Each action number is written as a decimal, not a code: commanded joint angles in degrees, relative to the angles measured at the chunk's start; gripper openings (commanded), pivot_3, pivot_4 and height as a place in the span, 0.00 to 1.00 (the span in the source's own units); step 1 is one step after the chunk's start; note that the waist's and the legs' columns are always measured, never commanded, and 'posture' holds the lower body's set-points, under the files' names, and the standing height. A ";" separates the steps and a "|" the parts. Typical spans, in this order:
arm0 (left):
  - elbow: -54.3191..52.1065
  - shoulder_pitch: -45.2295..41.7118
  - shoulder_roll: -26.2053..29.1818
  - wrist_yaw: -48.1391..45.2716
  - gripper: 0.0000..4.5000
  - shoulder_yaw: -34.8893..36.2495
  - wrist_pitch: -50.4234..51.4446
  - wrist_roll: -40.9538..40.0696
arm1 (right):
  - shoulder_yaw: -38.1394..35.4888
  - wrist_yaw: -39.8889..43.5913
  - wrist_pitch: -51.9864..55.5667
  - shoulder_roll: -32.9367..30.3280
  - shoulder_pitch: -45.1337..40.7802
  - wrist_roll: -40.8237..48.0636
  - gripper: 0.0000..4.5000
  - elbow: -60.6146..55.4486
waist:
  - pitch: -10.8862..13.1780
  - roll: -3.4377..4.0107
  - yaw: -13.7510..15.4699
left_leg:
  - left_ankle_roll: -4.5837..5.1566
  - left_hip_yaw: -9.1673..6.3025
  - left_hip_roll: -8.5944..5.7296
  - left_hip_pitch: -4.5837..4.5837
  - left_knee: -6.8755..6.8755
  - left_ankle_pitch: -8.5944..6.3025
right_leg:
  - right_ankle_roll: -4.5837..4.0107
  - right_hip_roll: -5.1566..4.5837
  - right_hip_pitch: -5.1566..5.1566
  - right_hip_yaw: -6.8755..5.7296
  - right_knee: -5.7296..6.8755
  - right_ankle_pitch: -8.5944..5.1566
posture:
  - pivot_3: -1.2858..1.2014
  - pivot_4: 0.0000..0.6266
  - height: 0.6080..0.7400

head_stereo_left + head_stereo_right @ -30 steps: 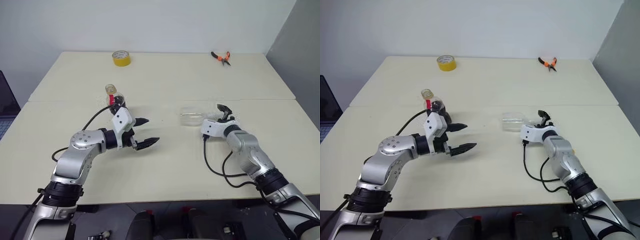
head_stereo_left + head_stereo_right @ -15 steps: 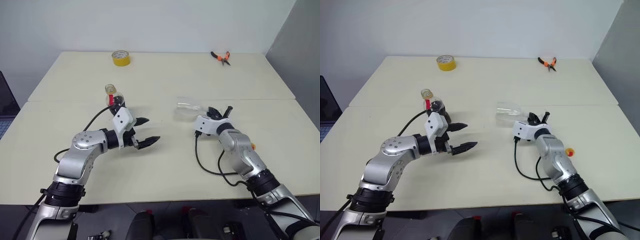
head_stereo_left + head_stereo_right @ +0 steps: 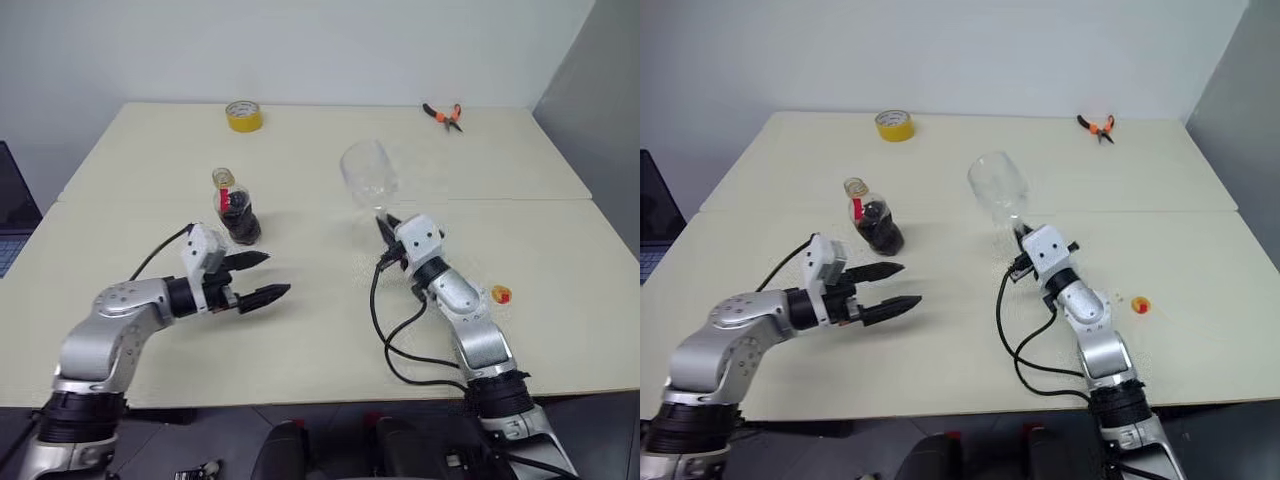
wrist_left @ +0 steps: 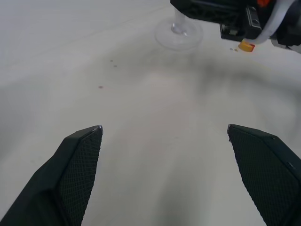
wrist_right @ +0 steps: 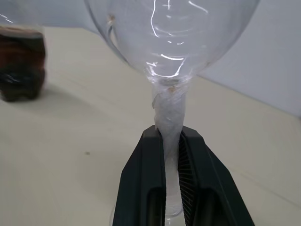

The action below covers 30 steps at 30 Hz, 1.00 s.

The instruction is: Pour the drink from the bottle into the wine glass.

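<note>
Right tool gripping upright wine glass, bottle nearby

It looks like a lab or workshop: a plain cream surface against bare walls, with pliers and a yellow tape roll near its far edge.

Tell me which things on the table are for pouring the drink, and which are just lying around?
For the job:
- bottle with the dark drink, standing upright
- wine glass, held by its stem in the right tool
- left tool, open, near the bottle

Just lying around:
- yellow tape roll
- orange-handled pliers
- small orange-yellow piece on the table
</note>
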 commanded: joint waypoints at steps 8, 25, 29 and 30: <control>-8.49 0.71 3.66 1.74 1.00 4.46 4.47 -3.96 | 0.89 8.42 -12.23 6.86 -4.49 8.82 0.03 16.30 | 0.02 0.03 -0.43 | -0.01 0.02 0.04 0.02 -0.06 0.00 | -0.01 0.02 -0.03 0.02 0.01 0.00 | 0.52 0.24 1.00; -9.79 1.17 5.22 1.21 1.00 3.40 4.19 -4.63 | 1.79 11.88 -19.62 7.96 -5.41 7.73 0.03 25.89 | 0.03 0.06 -0.20 | -0.02 0.01 0.03 0.03 -0.05 0.00 | -0.03 0.01 -0.02 0.01 0.01 -0.02 | 0.52 0.24 1.00; -9.04 0.24 4.71 1.47 1.00 2.74 3.46 -4.06 | 2.41 12.41 -19.87 7.54 -4.60 7.26 0.03 25.78 | 0.03 0.06 -0.21 | -0.02 0.00 0.03 0.04 -0.05 0.00 | -0.03 0.01 -0.02 0.01 0.02 -0.02 | 0.52 0.24 1.00; -8.99 0.15 4.65 1.42 1.00 2.64 3.35 -4.01 | 2.53 12.44 -19.89 7.49 -4.54 7.26 0.10 25.71 | 0.03 0.06 -0.22 | -0.02 0.02 0.03 0.04 -0.05 0.00 | -0.03 0.01 -0.02 0.02 0.02 -0.02 | 0.52 0.24 1.00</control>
